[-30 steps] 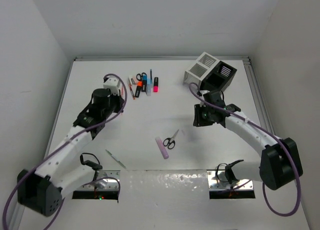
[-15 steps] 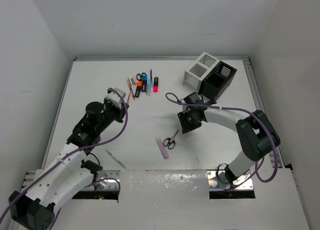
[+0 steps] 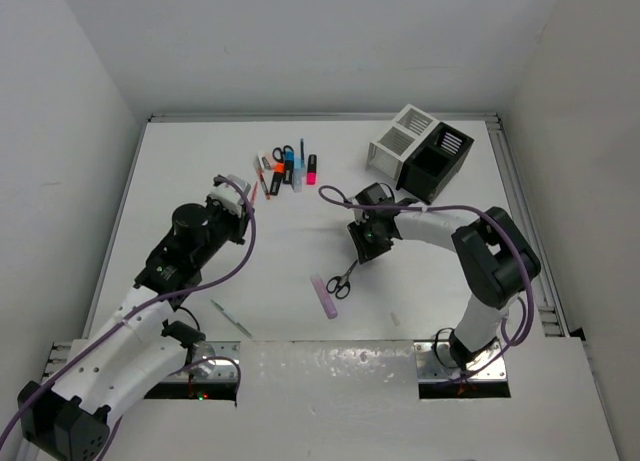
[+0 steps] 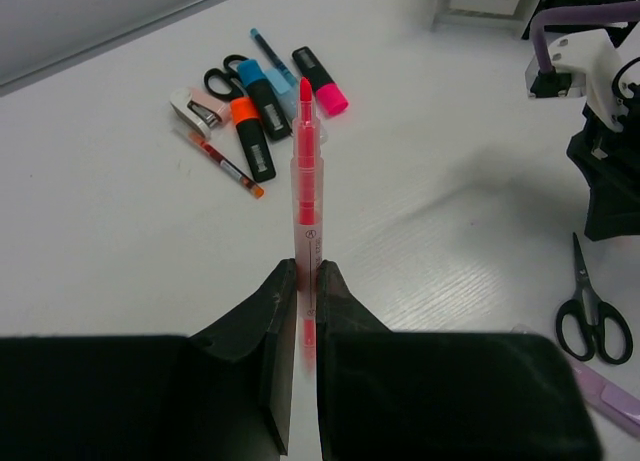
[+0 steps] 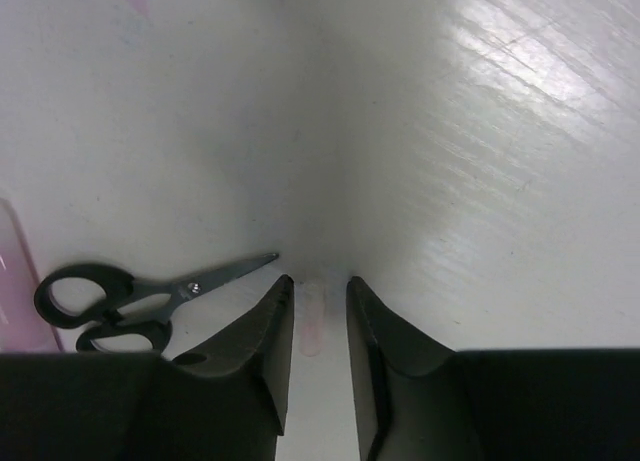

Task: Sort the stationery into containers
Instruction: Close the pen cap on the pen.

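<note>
White worktop (image 3: 300,261), white box (image 3: 398,141) and black box (image 3: 438,161) adjoining far right, left tool (image 4: 305,276) clamped on red pen (image 4: 305,181), lower end hidden, right tool (image 5: 318,281) narrowly parted, scissors (image 5: 130,296) just beside, lilac bar (image 5: 15,291) cut off at view's edge, blurred tiny white piece (image 5: 312,326) between its fingers.

Red pen (image 4: 306,171) juts from left pincer (image 4: 305,276), scissors (image 3: 342,279) lie beside lilac bar (image 3: 324,296), white box (image 3: 385,153) adjoins black box (image 3: 455,141).
</note>
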